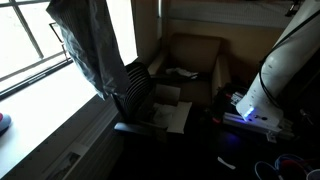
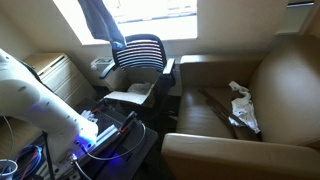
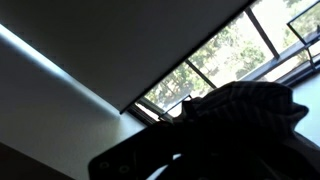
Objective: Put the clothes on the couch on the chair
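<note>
A dark plaid cloth point(image 1: 82, 42) hangs in the air by the window, above the back of the black office chair point(image 1: 135, 90). It shows in both exterior views, and in this one point(image 2: 102, 20) its top runs out of the frame. In the wrist view the same cloth point(image 3: 245, 108) bunches right at my gripper point(image 3: 190, 142), which is dark against the window and looks shut on it. The chair point(image 2: 142, 55) stands beside the brown couch point(image 2: 275, 85). A white garment point(image 2: 241, 106) and a brown one point(image 2: 214, 104) lie on the couch seat.
White papers or a box point(image 2: 130, 95) lie on the chair seat. The robot's white arm point(image 1: 290, 60) and its blue-lit base point(image 2: 95, 140) stand in front of the couch point(image 1: 192, 58). A window sill point(image 1: 40, 110) runs beside the chair. Cables point(image 1: 290, 165) lie on the dark table.
</note>
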Tool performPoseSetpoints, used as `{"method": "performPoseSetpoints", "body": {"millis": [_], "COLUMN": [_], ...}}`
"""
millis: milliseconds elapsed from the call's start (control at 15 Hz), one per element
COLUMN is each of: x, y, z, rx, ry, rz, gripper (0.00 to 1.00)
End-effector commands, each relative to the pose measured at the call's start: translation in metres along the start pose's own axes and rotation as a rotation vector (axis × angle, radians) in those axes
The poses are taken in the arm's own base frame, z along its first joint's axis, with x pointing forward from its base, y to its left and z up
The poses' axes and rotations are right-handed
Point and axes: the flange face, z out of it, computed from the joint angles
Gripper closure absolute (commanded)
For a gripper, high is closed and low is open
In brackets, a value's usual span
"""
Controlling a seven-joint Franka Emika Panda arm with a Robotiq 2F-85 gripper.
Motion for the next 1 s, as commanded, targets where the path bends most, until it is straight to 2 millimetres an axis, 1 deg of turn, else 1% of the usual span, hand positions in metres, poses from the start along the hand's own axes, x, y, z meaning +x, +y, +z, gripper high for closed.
{"method": "performPoseSetpoints", "body": {"millis": [0, 67, 133, 200, 267, 333, 400, 533, 667, 800, 867, 933], "x": [-0.076, -0.039, -0.057, -0.068, -0.074, -0.074, -0.069, -0.077, -0.100, -0.144, -0.164, -0.176], "y": [0.012, 0.011, 0.012, 0.010, 0.007, 0.006, -0.003, -0.016, -0.036, -0.062, -0.074, -0.079], "z": [0.004, -0.002, -0.002, -0.001, 0.000, 0.002, 0.001, -0.003, -0.004, -0.002, 0.003, 0.009], "rx": [-0.075, -0.034, -0.049, -0.057, -0.059, -0.061, -0.075, -0.136, -0.187, -0.159, -0.136, -0.119], "ry": [-0.151, -0.089, -0.127, -0.146, -0.151, -0.148, -0.143, -0.155, -0.179, -0.259, -0.303, -0.336], "rz": [0.077, 0.038, 0.058, 0.070, 0.076, 0.081, 0.052, 0.061, 0.055, 0.101, 0.137, 0.171], "gripper": [1.00, 0.98, 0.98, 0.98, 0.98, 1.00, 1.00, 1.00, 1.00, 1.00, 1.00, 1.00]}}
